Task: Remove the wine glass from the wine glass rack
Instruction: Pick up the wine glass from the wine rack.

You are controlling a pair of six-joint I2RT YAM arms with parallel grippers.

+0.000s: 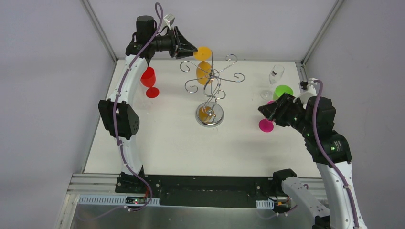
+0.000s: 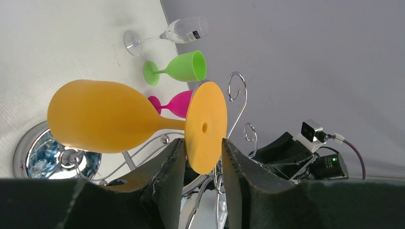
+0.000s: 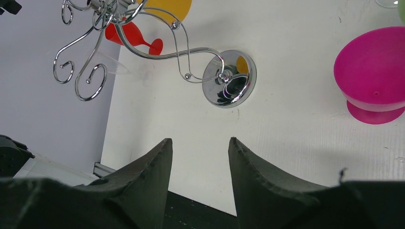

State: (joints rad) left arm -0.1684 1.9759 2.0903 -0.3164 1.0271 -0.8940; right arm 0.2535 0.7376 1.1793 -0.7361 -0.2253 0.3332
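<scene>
Open table (image 1: pixel 239 143) is stretching between the wine glass rack (image 1: pixel 213 119) and the spread-fingered right gripper (image 3: pixel 199 143). By the back edge, the left gripper (image 2: pixel 202 143) is flanking the wine glass (image 2: pixel 95 117) foot, pinch unclear.

A red glass (image 1: pixel 148 78) stands upright at the far left of the surface (image 1: pixel 167 143). At the far right, a clear glass (image 1: pixel 275 75), a green glass (image 1: pixel 283 90) and a pink glass (image 1: pixel 266 125) stand near one another.
</scene>
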